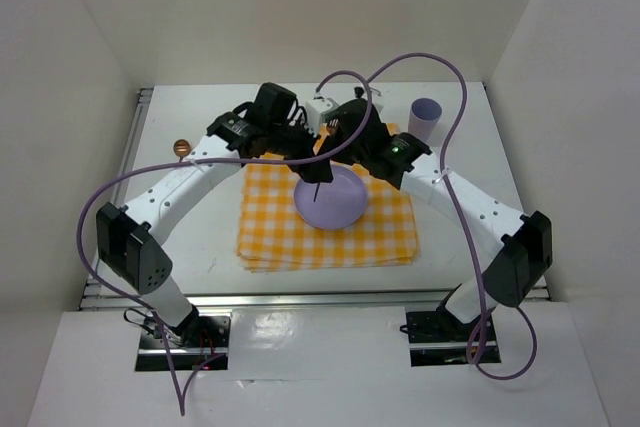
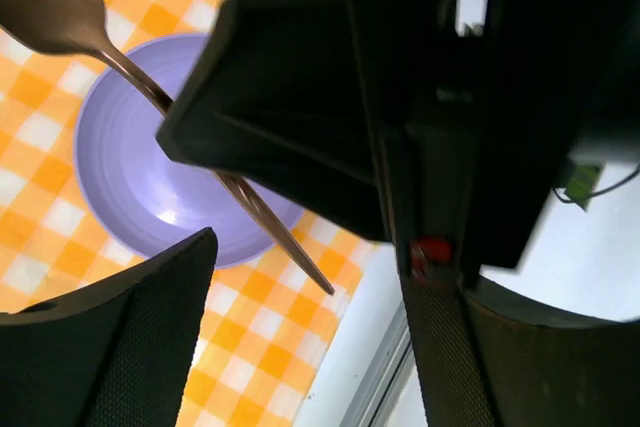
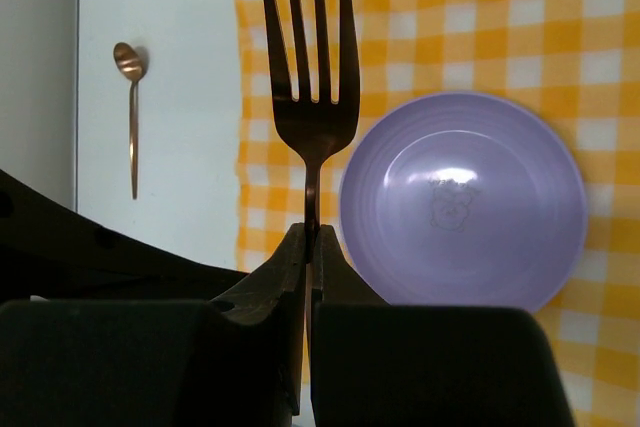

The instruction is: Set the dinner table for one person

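Two grippers meet above the lilac plate [image 1: 330,197], which sits on the yellow-and-white checked cloth [image 1: 330,242] in the middle of the dinner table [image 1: 210,247], the white tabletop that spreads beneath both arms. The right gripper [image 3: 310,232] is clamped tight on the neck of a copper-coloured fork [image 3: 308,97]. Its own camera shows the tines pointing away from it, lined up over the cloth's left edge just beside the plate.

The left gripper [image 2: 310,267] has its jaws spread wide. In its wrist view the free end of the fork's handle lies between the two fingers [image 2: 150,327], and neither finger is seen touching it.

The step in hand looks like a pass of the fork from right to left, probably so that it can be laid on the cloth to the left of the plate. The next move would call for the left jaws to close squarely on the thin handle while the right keeps its hold. Only then should the right let go, since a narrow, smooth handle could slip or swing.

A matching spoon [image 3: 130,97] lies on the bare tabletop, left of the cloth. A lilac cup [image 1: 425,119] stands at the far right, off the cloth. Both look yet to be placed.
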You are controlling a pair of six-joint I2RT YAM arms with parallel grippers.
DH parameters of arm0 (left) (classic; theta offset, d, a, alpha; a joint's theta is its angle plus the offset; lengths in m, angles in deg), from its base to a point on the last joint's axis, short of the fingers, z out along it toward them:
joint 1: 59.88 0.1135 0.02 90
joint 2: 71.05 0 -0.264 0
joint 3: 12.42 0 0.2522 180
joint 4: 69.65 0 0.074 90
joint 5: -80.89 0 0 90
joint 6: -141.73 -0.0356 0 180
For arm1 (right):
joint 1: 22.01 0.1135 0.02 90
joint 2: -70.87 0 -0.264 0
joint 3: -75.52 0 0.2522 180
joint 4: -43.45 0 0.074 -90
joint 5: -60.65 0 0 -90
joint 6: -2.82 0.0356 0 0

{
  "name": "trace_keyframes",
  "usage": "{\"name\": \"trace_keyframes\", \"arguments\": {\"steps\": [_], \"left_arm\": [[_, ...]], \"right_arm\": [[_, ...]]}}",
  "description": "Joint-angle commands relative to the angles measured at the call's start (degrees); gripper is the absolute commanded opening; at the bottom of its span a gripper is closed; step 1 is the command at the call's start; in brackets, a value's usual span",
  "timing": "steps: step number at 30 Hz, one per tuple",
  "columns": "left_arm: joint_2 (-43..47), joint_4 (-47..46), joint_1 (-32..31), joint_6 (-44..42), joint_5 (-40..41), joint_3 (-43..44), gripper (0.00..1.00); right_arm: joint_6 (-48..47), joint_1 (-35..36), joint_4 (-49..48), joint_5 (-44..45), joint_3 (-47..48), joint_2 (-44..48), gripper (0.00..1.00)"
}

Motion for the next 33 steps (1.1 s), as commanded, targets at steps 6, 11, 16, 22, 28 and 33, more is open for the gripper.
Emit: {"name": "trace_keyframes", "arguments": {"steps": [6,11,16,22,28,33], "left_arm": [[3.3,-4.4,-0.3,1.1,6.3,-4.3,0.66],[4.4,-5.6,-0.3,1.6,7.3,-6.4,0.58],[4.5,-5.6,-0.3,1.6,6.2,-6.4,0.52],[4.5,-5.1,-0.3,1.6,6.2,-6.4,0.32],[4.5,-3.8,-0.3,2.1,5.1,-5.7,0.0],[5.6,-3.8,3.6,5.2,-0.6,-7.8,0.0]], "right_arm": [[4.4,1.2,-6.8,-1.0,1.9,1.7,0.0],[5.6,1.2,-8.0,-2.1,0.8,3.0,0.0],[6.7,1.2,-7.5,-2.6,0.8,4.1,0.0],[6.7,1.2,-8.2,-3.2,0.2,4.7,0.0],[6.7,1.2,-8.8,-4.6,-0.4,4.7,0.0],[5.2,1.2,-8.3,-5.2,1.1,2.1,0.0]]}}
